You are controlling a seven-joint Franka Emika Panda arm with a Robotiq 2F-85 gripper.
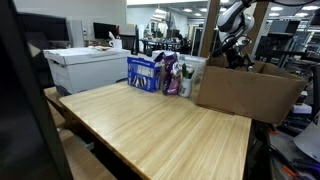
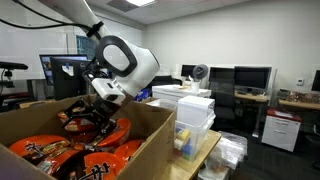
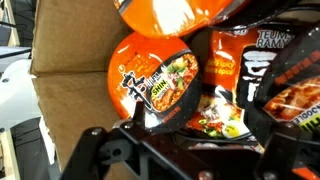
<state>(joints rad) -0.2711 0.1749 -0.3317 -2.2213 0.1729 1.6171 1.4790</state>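
Filling the middle of the wrist view, the noodle bowl (image 3: 152, 78) turns its orange printed lid, with a picture of noodles on it, towards the camera. It lies among other noodle packs inside the cardboard box (image 3: 58, 50), whose brown wall takes up the left of that frame. Just right of the bowl is an orange packet (image 3: 222, 72), and past that a black packet (image 3: 272, 58) reaches the right edge. A second orange bowl (image 3: 170, 12) pokes in from the top edge.

The gripper (image 3: 190, 150) enters from the bottom edge, its jaws spread wide to the lower left and lower right with nothing caught between them. The noodle bowl sits just above the gap in the frame; whether a finger touches it I cannot tell.

In an exterior view the gripper (image 2: 92, 122) hangs low inside the box, left of centre, just over a heap of orange packs (image 2: 40, 152), with the white arm (image 2: 125, 62) rising above it. Stacked clear bins (image 2: 192, 118) stand just right of the box, and monitors (image 2: 250, 78) line the back right.

In an exterior view the box stands at the right end of a wooden table (image 1: 165, 135). The gripper seems to dip behind the box's rim at the upper right, though it is small and dark there. Left of the box on the table stand a purple bag (image 1: 171, 75) and a blue package (image 1: 145, 72). A white case (image 1: 85, 68) sits further left.
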